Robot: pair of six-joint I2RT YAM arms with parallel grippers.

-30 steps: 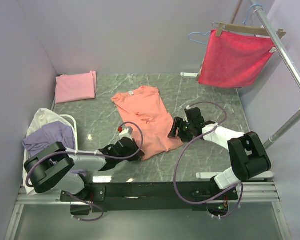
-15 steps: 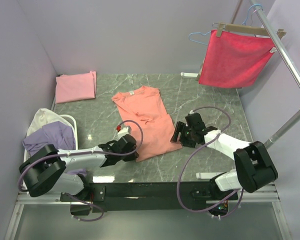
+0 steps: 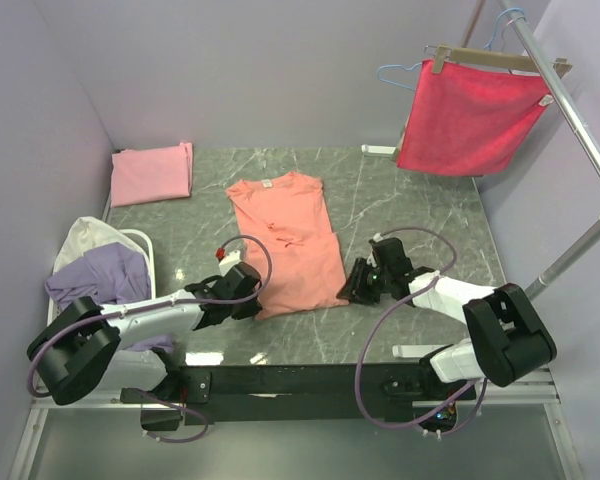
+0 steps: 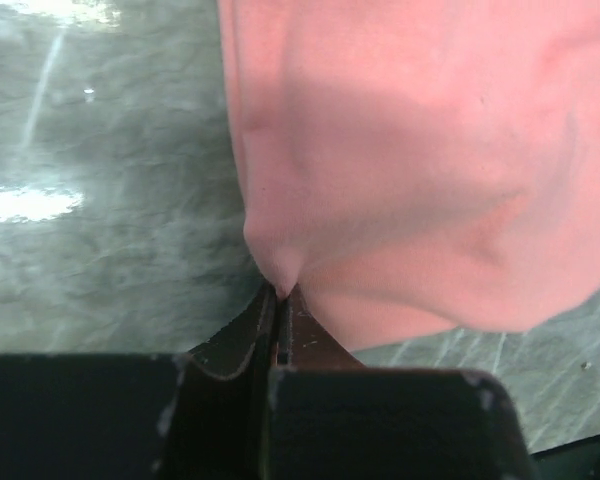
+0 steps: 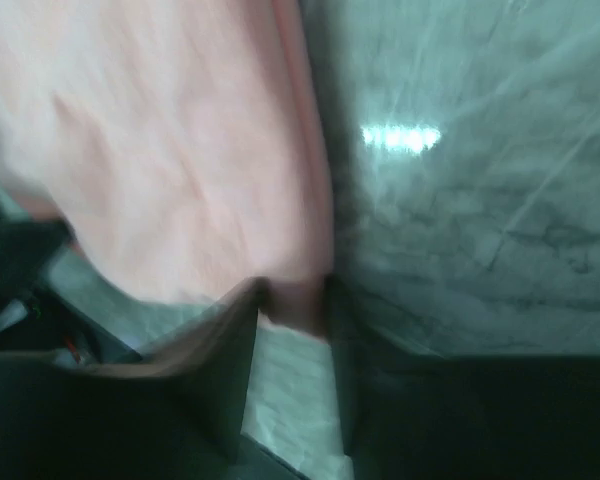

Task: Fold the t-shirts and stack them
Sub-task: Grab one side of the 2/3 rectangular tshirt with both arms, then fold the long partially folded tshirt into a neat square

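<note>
Tightly, left gripper (image 4: 278, 296) on corner of salmon t-shirt (image 4: 420, 150)

I've got my left arm (image 3: 150, 315) lying low across the lower left of the overhead frame, with the left pincer (image 3: 248, 292) clamped tight on a pinch of the salmon-orange t-shirt (image 3: 285, 240). My right arm (image 3: 460, 295) is folded at lower right, its forearm reaching toward centre. The right pincer (image 3: 352, 288) is tipped down, jaws partly apart.

Flat t-shirt (image 3: 285, 240) centred on table (image 3: 420, 210)

Salmon t-shirt (image 3: 285, 240) lies spread centrally; pink t-shirt (image 3: 152, 172) folded in far-left corner.
</note>
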